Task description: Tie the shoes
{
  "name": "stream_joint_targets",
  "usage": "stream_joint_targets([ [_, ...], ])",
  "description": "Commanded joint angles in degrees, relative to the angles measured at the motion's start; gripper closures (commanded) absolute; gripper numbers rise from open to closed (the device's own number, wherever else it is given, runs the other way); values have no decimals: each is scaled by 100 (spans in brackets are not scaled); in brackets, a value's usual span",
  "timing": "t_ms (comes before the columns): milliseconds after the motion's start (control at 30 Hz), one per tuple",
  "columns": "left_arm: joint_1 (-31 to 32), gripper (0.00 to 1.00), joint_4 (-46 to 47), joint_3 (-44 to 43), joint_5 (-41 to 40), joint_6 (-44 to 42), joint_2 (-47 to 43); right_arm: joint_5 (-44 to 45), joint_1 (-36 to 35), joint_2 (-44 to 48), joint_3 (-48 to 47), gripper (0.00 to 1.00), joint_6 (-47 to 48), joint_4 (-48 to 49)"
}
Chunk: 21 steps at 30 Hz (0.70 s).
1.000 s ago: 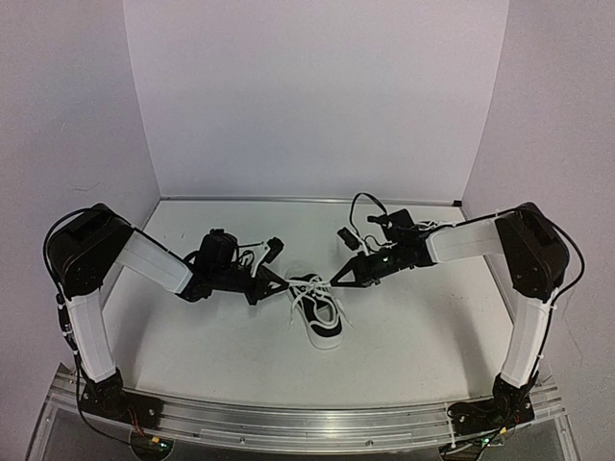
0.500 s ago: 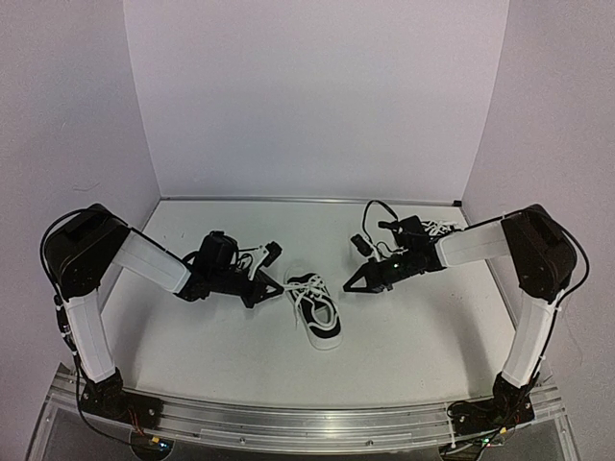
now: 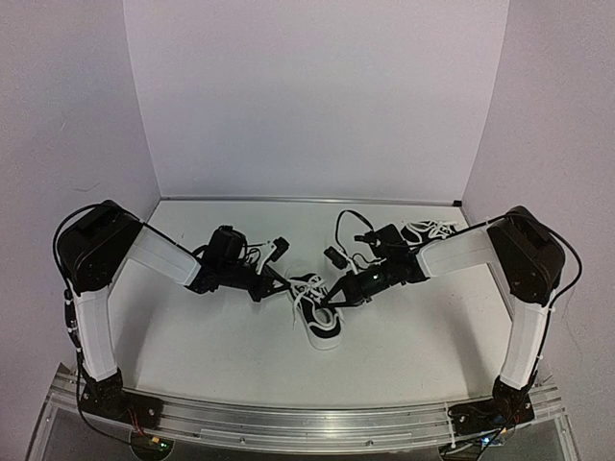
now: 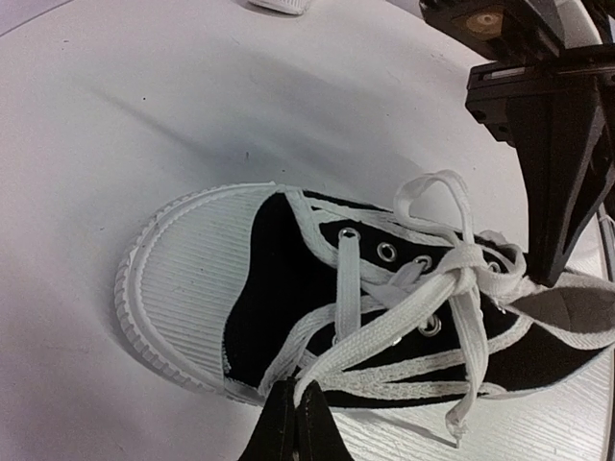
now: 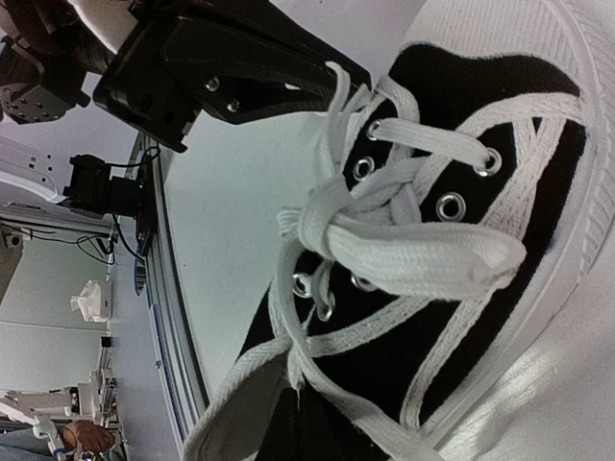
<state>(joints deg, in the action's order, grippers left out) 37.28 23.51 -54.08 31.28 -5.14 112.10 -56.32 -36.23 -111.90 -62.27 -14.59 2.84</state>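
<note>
One black sneaker with a white sole lies mid-table, its white laces crossed in a knot with a small loop above it. My left gripper is shut on a lace strand at the shoe's side, the pinch low in the left wrist view. My right gripper looks shut, its tip at the shoe's collar. A frayed lace end hangs just by it; I cannot tell if it is pinched. The second shoe lies at the back right.
White walls close the table on three sides. The metal rail with both arm bases runs along the near edge. The right arm's cables loop above the table behind the shoe.
The right gripper drew back to the right half a second ago and has come back onto the shoe. The left gripper has shifted right, closer to the shoe.
</note>
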Motion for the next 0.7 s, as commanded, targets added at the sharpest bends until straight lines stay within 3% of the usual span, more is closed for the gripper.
stream_joint_targets([
  [0,-36,100,-65,-237,117,-113,48,-193,-68,33,-127,100,-116,256],
  [100,-36,100,-78,-260,125,-119,67,-265,-49,14,-129,97,-101,253],
  [200,-36,100,-96,-251,130,-114,28,-311,172,235,14,73,-27,178],
  [367,-39,100,-103,-196,126,-135,-19,-19,649,966,418,52,113,-21],
  [500,-37,100,-90,-216,119,-132,-2,509,676,755,554,50,383,-683],
  [667,-36,100,-61,-233,103,-127,19,407,557,620,887,47,295,-532],
])
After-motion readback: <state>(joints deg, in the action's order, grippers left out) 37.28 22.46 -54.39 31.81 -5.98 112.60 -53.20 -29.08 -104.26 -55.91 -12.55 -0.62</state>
